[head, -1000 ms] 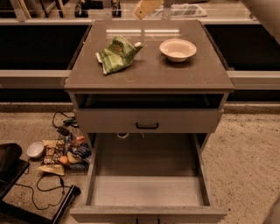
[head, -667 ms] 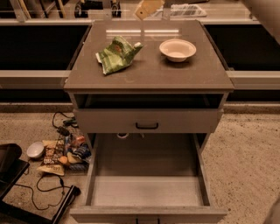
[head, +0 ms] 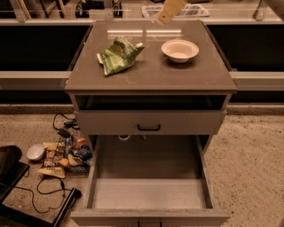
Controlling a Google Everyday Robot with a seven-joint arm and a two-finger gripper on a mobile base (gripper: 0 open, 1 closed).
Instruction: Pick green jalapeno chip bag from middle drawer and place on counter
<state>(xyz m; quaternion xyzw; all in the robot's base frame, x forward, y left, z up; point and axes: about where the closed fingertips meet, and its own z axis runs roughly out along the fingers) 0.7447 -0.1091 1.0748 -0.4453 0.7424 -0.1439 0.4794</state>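
Observation:
The green jalapeno chip bag (head: 118,56) lies crumpled on the left half of the counter (head: 151,75). The middle drawer (head: 150,193) is pulled wide open below, and its grey floor is bare. My gripper (head: 171,9) shows only as a tan piece at the top edge of the view, above the back of the counter. It is up and to the right of the bag, apart from it, and holds nothing that I can see.
A white bowl (head: 179,50) sits on the right half of the counter. A shallower drawer with a black handle (head: 148,127) sits above the open one. Snack packets (head: 60,155), a small white bowl (head: 35,152) and cables lie on the floor at left.
The gripper has shifted a little to the right along the top edge of the view. The bag, the bowl and the drawer have not moved.

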